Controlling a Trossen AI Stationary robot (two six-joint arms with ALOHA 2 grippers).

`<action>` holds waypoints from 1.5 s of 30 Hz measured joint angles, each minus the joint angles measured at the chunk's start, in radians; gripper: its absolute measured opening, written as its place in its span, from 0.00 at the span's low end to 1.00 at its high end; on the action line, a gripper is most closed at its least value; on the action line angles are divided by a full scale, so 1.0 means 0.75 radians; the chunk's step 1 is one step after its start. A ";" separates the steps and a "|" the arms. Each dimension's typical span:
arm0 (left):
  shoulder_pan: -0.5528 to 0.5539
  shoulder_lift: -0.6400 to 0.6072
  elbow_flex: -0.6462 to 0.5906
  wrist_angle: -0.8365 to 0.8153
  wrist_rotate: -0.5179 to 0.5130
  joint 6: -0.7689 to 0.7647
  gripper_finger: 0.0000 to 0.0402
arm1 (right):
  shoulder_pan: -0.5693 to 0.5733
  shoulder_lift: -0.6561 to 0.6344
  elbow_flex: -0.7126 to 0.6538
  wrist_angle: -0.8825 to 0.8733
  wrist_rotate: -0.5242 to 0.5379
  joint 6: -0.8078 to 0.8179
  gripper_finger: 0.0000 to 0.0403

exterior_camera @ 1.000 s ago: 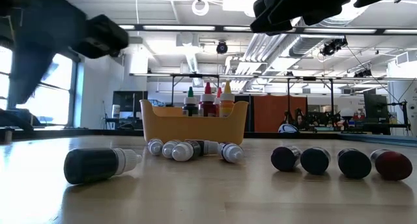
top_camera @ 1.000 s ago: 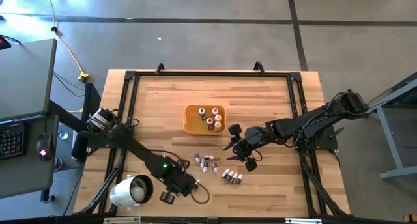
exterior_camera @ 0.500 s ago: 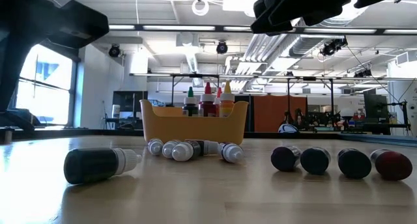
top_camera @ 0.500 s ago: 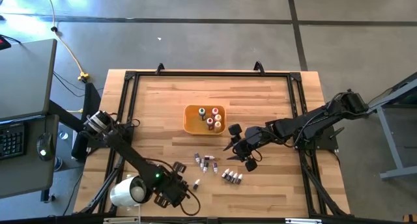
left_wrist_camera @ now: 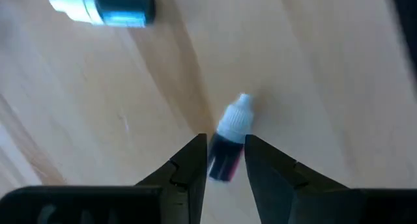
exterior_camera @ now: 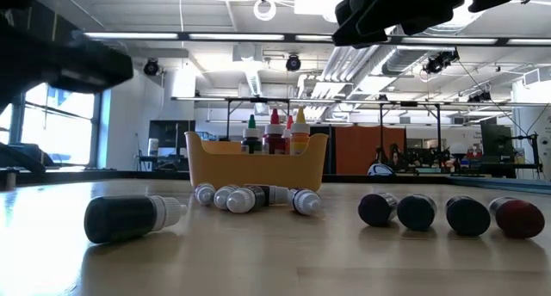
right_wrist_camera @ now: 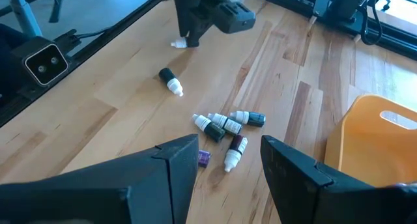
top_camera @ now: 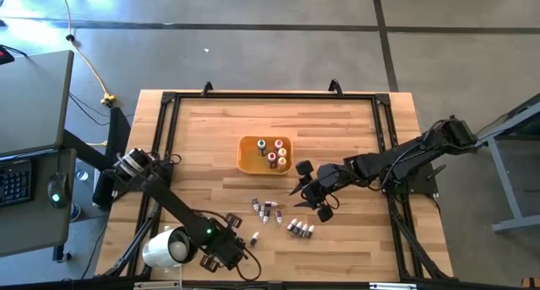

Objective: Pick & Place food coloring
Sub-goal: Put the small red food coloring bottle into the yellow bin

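Down near the front edge of the desk (top_camera: 202,138), left of centre: the left gripper (left_wrist_camera: 225,151), fingers part open, coming down around the dark body of a small bottle (left_wrist_camera: 230,134), pale cap poking out ahead of the tips. Still resting on the wood. Not yet gripped; if taken low and close to the butt end, likely to pivot or squirt forward out of the fingers on any quick lift or swing; better carried slowly and level. Just beside it, a lone dark bottle (top_camera: 253,238), easily nudged and sent rolling toward the front edge by a careless sweep of the arm. Between here and the orange tray (top_camera: 245,161) at the middle of the desk, loose bottles (top_camera: 267,211) lying in a cluster plus a short row (top_camera: 299,229) nearer the front right: a low transit risks scattering them. Over that same stretch, hovering right of centre, the right gripper (top_camera: 305,189) with fingers part open and holding nothing; a straight path to the tray risks brushing it. At the tray, several bottles already standing upright inside, so a tilted or high release could topple them or bounce the new one off the rim.
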 joint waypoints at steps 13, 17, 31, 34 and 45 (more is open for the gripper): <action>0.000 0.091 0.008 -0.006 -0.025 0.010 0.24 | 0.000 0.000 -0.001 -0.009 0.000 0.000 0.40; -0.001 0.093 0.016 -0.013 -0.066 0.006 0.19 | 0.000 0.000 -0.001 -0.009 0.000 0.000 0.40; 0.197 0.103 0.291 -0.626 -0.883 0.035 0.20 | -0.001 0.000 -0.001 -0.006 0.007 0.000 0.40; 0.326 0.103 0.335 -0.720 -1.046 0.041 0.20 | -0.001 0.000 -0.001 -0.006 0.007 0.000 0.40; 0.723 0.100 0.391 -0.668 -0.574 0.080 0.24 | -0.002 0.000 -0.003 -0.045 0.008 0.001 0.40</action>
